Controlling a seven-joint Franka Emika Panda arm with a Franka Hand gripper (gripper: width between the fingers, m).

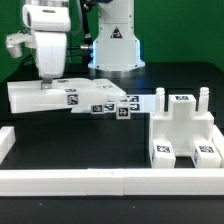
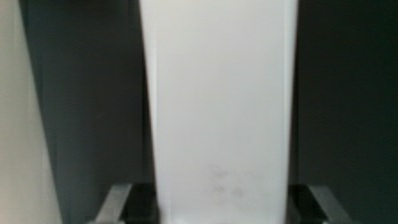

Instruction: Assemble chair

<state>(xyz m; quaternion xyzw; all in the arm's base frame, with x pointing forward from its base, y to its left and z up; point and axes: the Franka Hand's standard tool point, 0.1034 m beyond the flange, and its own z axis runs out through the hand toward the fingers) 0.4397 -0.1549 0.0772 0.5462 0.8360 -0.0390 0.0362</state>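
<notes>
Within the hand (image 1: 46,82) (clamped) lies a chair panel (image 2: 217,90).

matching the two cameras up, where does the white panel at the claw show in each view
exterior view: white panel at that view's left, under the claw.
wrist view: white panel as a long strip through the centre, between the claw's fingers.
shared landmark: the claw, closed on the panel's edges.

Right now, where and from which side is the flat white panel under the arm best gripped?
Across its narrow width, from straight above: the white panel lies flat, and its long parallel edges fit between the fingers of the end effector, which flank them in the wrist view.
</notes>
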